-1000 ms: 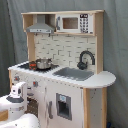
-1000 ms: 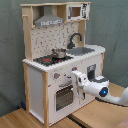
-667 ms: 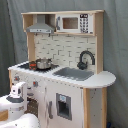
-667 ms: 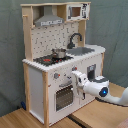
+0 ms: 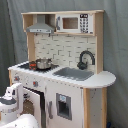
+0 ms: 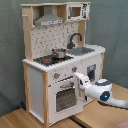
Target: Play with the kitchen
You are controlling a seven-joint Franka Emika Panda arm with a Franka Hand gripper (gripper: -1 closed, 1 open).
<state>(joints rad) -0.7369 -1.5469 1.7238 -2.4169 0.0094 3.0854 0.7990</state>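
Claw (image 6: 77, 76) at kitchen (image 6: 60, 55) oven door (image 6: 64, 96).

From my station I see a grey-green curtain (image 5: 115, 40) filling the back of both exterior views, hanging in soft vertical folds from top to bottom. In the second exterior view a light wooden tabletop (image 6: 17, 119) runs along the bottom edge, its boards showing at the lower left corner and again at the lower right. The light is even and soft, with no hard shadows on the curtain.
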